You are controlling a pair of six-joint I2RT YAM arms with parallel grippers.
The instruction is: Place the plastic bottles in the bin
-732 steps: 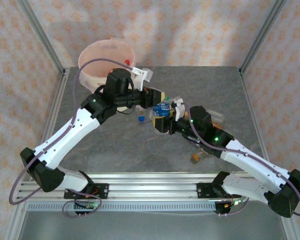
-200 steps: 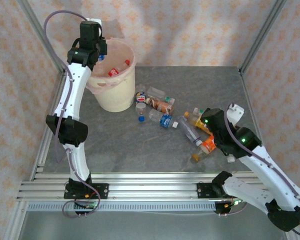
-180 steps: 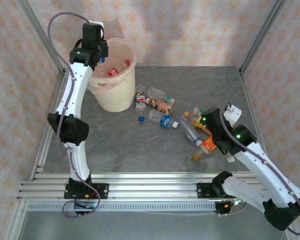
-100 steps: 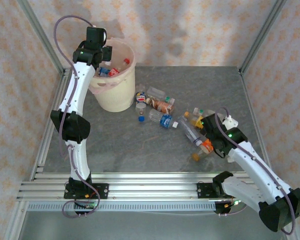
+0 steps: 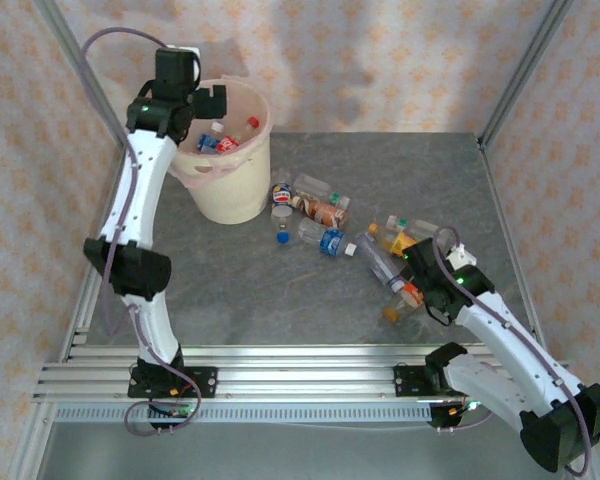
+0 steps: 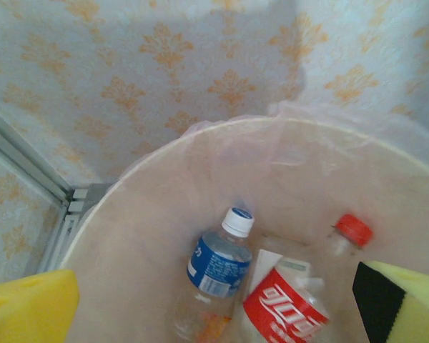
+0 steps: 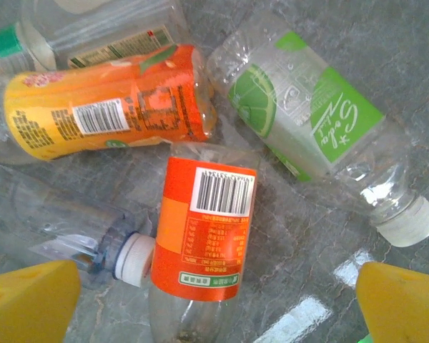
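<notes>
Top external view: left gripper (image 5: 202, 102) hangs spread wide and empty above the far-left bin (image 5: 230, 195), dropped bottles (image 6: 218, 261) inside; right gripper (image 5: 418, 283), also spread, hovers over loose bottles (image 7: 204, 229) on the table (image 5: 230, 290), near right.

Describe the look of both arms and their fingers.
Both the left arm and right arm have white shells with chunky black joints, each showing a small green light. A thin mauve cable loops along each. The fingers are bright yellow blocks; one on the left arm has a black face.
</notes>
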